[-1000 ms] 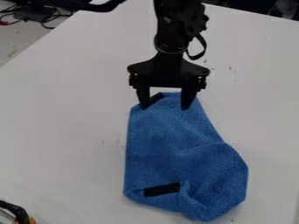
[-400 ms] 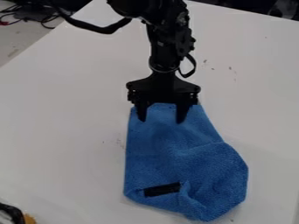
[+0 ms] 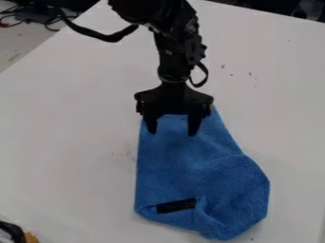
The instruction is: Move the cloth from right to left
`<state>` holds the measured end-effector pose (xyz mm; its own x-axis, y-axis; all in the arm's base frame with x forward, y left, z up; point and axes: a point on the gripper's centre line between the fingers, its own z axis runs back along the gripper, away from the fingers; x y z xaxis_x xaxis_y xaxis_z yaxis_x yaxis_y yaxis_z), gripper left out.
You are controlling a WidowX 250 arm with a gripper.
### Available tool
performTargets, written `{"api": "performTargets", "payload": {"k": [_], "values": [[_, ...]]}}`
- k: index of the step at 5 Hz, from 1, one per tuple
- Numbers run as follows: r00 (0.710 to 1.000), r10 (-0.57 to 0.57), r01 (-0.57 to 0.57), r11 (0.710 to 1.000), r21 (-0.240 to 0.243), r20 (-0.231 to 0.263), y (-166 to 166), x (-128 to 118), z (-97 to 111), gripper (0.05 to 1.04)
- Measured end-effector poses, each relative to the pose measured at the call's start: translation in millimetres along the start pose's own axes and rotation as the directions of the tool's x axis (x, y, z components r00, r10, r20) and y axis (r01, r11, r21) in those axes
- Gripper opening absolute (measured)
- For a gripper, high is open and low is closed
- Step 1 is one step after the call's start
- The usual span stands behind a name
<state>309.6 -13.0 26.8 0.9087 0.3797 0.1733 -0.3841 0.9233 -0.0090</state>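
- A flat black strip (image 3: 176, 206) sits on the cloth at its near left part, shaped like a short slanted bar; whether it bears writing cannot be made out.
- The blue cloth (image 3: 184, 166) lies on the table, from the middle to the near side, a little right of centre.
- The cloth has a soft, fuzzy, towel-like surface, with the weave showing as a fine grain.
- Its shape is long and uneven: narrower at the far end, with a fairly straight left edge, and bulging out to the right at the near end.
- The near end is bunched, with rounded folds and a crease beside the right end of the black strip.
- The black gripper (image 3: 172, 133) is over the far end of the cloth, its two fingers pointing toward the near side.
- It is open, its fingers spread well apart with blue fabric visible between them; whether the tips touch the cloth cannot be told.
- The arm (image 3: 173, 52) is black and jointed, coming in from the far side, with a thick dark cable (image 3: 101, 37) curving off to its left.
- The table (image 3: 70, 123) is white, smooth and matte, with small dark specks (image 3: 232, 74) right of the arm.
- Thin wires (image 3: 54, 21) lie in a tangle at the far left, on a grey floor (image 3: 16, 40).
- A black and yellow object (image 3: 30, 237) is cut off at the near left corner.
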Motion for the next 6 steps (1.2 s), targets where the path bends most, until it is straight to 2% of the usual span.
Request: {"api": "performTargets", "payload": {"k": [2, 4, 5, 6], "values": [[0.999, 0.008, -0.009, 1.000, -0.013, -0.044, 8, -4, -14, 0.999], [0.999, 0.025, -0.026, 0.999, -0.027, -0.043, 24, -7, -22, 1.000], [0.999, 0.016, -0.016, 1.000, -0.014, -0.039, 34, -10, -22, 1.000], [0.998, 0.007, -0.007, 1.000, -0.006, -0.067, 57, -12, -22, 1.000]]}}
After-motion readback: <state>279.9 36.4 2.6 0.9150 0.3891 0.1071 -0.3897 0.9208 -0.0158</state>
